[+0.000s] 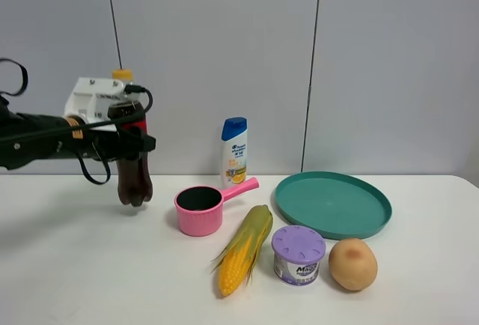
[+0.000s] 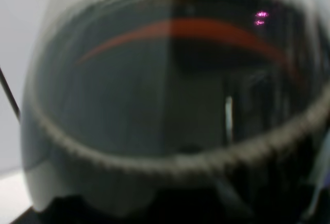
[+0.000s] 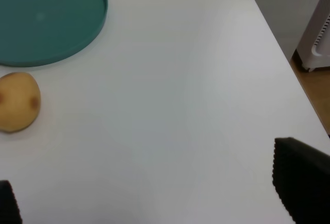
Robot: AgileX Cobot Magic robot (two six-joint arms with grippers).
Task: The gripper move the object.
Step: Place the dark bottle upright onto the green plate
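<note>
One corn cob [image 1: 243, 251] lay nearest on the worktop [image 1: 75, 265]; farther back, the left end effector [image 1: 133, 144] stood clenched around the upright cola bottle [image 1: 135, 179]. With the grasp apparently made, the next move called for a steady lift and carry, clear of the pink pot [image 1: 198, 209].

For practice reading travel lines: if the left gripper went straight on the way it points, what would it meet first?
Beyond the cola bottle the left gripper holds, probably the shampoo bottle; depth is unclear, it may pass in front.
</note>
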